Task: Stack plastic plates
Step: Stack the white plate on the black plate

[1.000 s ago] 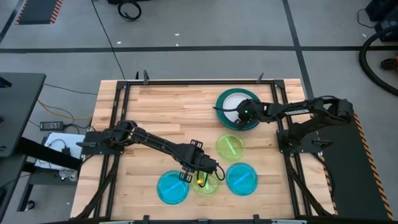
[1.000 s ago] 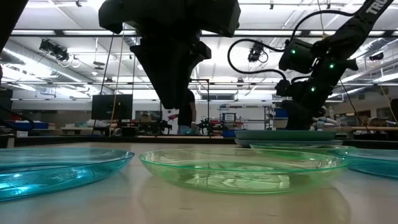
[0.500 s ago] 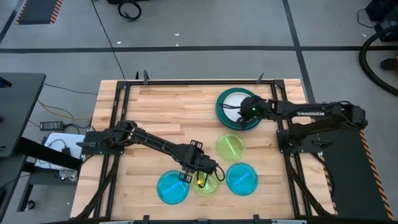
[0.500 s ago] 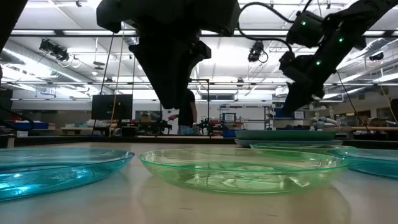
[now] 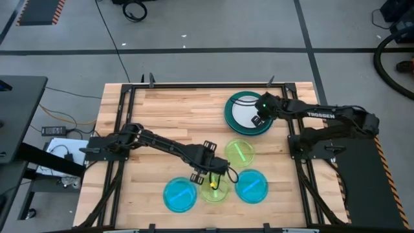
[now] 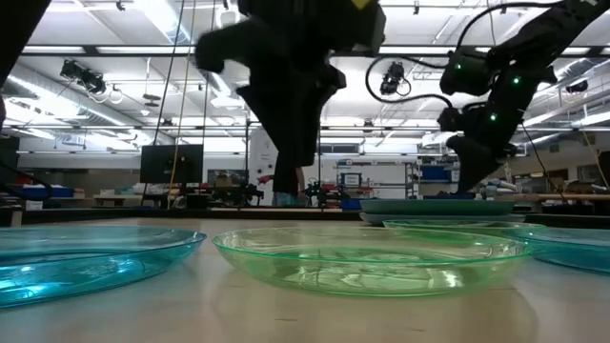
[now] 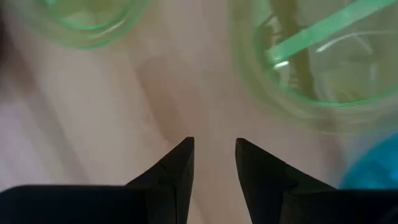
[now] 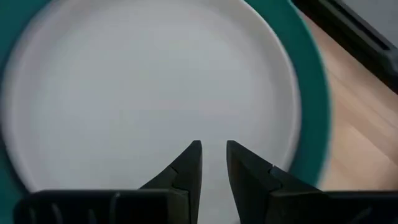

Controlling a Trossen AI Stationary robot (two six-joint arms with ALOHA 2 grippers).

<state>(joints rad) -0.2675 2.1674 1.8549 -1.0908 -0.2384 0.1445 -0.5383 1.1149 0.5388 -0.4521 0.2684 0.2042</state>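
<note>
right end effector point(image 8: 213, 163) — slightly parted, empty — over white plate point(image 8: 143, 99), teal rim point(image 8: 311, 93)

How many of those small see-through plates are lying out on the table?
4. One cyan plate sits at the near edge, a green plate beside it, a second cyan plate to its right, and another green plate just behind those. None looks hidden.
</note>
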